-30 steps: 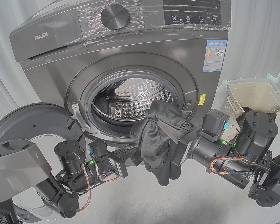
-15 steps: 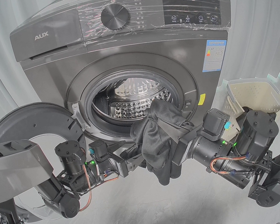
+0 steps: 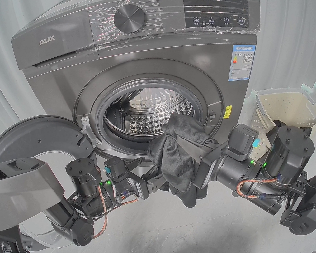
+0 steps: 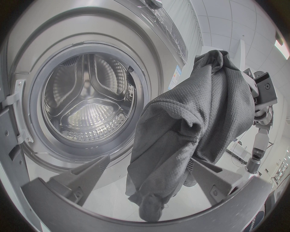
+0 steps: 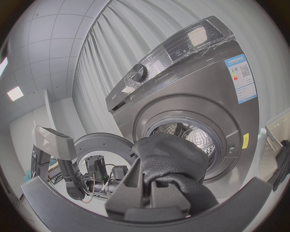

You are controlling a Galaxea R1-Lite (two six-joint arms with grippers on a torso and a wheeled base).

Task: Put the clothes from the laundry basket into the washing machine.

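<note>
As the right gripper (image 3: pixel 183 140) holds the black mesh garment (image 3: pixel 174 157) up in front of the washing machine (image 3: pixel 63 84), its jaws are clenched on the cloth's upper fold. The bulk hangs off them toward the floor (image 3: pixel 163 244).

Look at the position: the bundle sits at the lower right edge of the door opening (image 3: pixel 143 107), its top about level with the rubber rim. From the left wrist view it is out in front of the machine, not in the drum (image 4: pixel 87 99). That drum shows bare shiny metal, and the left side of the ring is wide open for a way in.

Over on the left, the round door (image 3: pixel 32 138) stands fully out, its hinge edge at the left rim of the opening.

And the left gripper (image 3: pixel 154 169) is low, just beside the garment's hanging tail on its left. Its jaws are released and spread wide, and the tail dangles between them. Whether either one touches the cloth, I can't tell. Below the tail there's open air down to the floor.

On the right, the cream laundry basket (image 3: pixel 291 106) stands on the floor beside the machine's right corner, behind the right arm. Another dark piece (image 5: pixel 283 164) is draped at its rim.
</note>
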